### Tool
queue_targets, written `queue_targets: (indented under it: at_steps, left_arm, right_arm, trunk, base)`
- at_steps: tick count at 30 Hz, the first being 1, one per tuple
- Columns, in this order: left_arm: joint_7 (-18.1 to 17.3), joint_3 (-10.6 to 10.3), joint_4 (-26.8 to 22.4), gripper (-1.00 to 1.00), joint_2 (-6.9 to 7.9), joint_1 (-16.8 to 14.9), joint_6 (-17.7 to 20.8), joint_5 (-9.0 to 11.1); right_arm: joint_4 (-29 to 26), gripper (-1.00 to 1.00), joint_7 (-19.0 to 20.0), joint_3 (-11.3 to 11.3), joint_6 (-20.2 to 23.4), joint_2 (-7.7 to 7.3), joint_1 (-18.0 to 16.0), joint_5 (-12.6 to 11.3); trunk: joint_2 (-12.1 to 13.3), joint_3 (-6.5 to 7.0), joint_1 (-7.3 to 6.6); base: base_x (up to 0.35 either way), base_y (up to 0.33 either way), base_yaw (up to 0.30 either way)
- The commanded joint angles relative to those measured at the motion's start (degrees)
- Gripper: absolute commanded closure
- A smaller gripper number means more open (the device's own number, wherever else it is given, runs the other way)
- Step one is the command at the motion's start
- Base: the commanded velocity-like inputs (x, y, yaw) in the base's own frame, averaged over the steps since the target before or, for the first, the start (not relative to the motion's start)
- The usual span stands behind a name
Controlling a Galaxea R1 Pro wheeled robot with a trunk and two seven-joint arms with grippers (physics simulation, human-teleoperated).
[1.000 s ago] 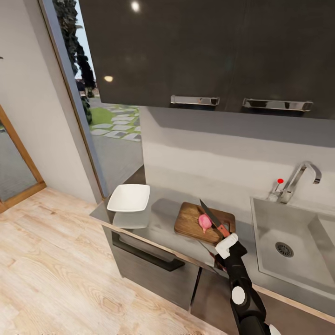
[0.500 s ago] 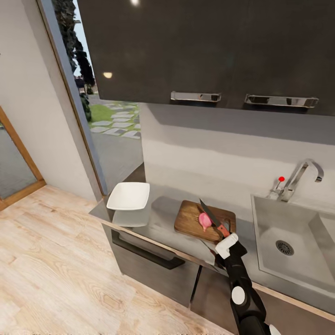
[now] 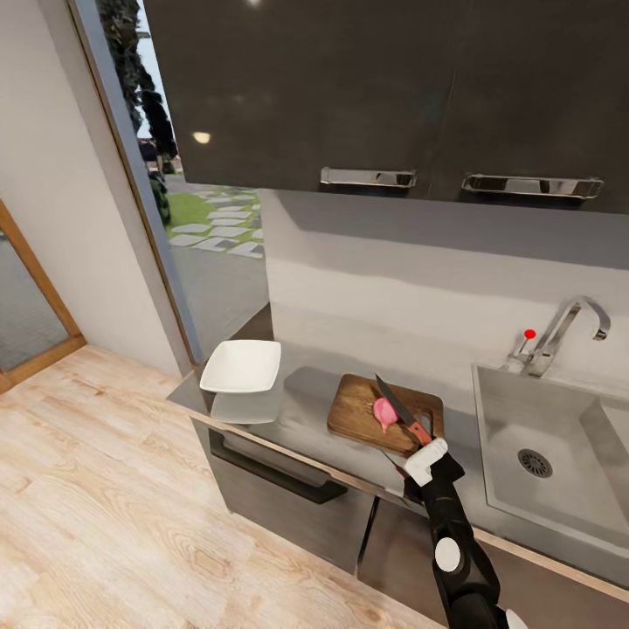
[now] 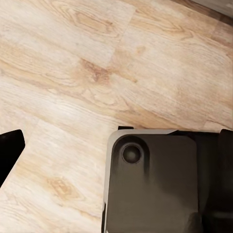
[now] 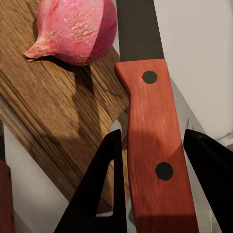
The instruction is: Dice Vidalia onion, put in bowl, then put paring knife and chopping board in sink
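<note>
Item: dark brown wooden chopping board [image 3: 384, 420], your landmark, left of the grey recessed sink [image 3: 559, 454]. On it: pink onion [image 3: 383, 412]. Your right gripper [image 5: 150, 187] clasps the red-handled paring knife [image 5: 150, 145], blade beside the onion, apparently for dicing. White squarish bowl [image 3: 242, 369] waits left. Left gripper's state: open and empty.

Head high over countertop [image 3: 306, 419]; wrists close-up.

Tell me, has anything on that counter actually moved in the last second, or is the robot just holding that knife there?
Almost nothing changed. The view drifted a little, so the camera moved, not the things. The right gripper keeps the paring knife by its red handle, blade beside the onion on the chopping board. The onion is whole, and the bowl and sink are as before.
</note>
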Motion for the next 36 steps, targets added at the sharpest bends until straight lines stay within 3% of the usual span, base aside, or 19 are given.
queue_targets:
  at_steps: [1,36]
  left_arm:
    - [0.5,-0.4,-0.1,-1.0,0.11,0.0,-0.1,0.4]
    - [0.5,-0.4,0.2,-1.0,0.07,0.0,-0.1,0.4]
  right_arm:
    - [-0.1,1.0,0.1,0.0,0.2,0.05,0.0,0.6]
    - [-0.1,1.0,0.2,0.0,0.2,0.05,0.0,0.5]
  trunk:
    - [-0.1,-0.11,0.04]
    - [-0.1,-0.14,0.04]
  base:
    - [0.0,0.0,0.0]
    - [0.0,0.0,0.0]
